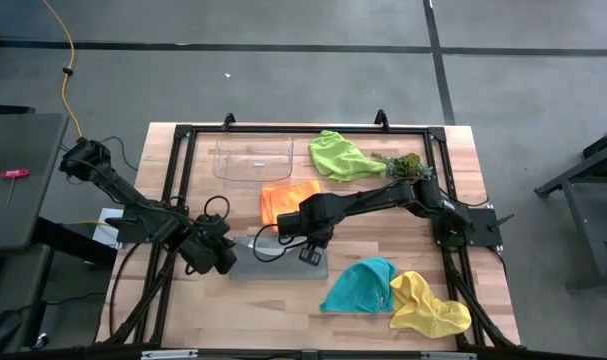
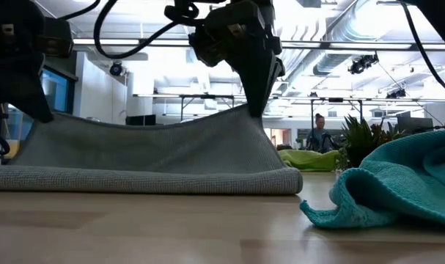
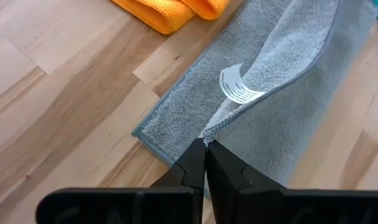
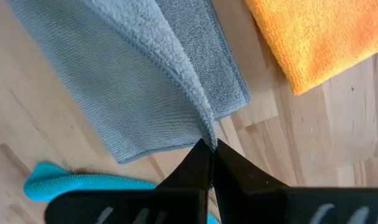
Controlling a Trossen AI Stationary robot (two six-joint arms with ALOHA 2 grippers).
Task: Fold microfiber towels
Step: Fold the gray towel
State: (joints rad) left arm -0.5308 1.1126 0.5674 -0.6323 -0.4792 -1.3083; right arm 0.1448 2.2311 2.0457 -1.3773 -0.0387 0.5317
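We see the soft grey microfiber towel (image 1: 278, 262) lying mid-table, just below the folded orange cloth (image 1: 288, 200). The left gripper (image 3: 205, 144) pinches one upper corner, the right gripper (image 4: 212, 144) the other, lifting that edge off the wood.

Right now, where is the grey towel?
In the high view the grey towel lies at the table's middle, just below the orange towel, pinched by the left gripper and right gripper.

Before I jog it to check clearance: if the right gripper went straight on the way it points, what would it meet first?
Probably the grey towel it pinches, then the table; depth is unclear.
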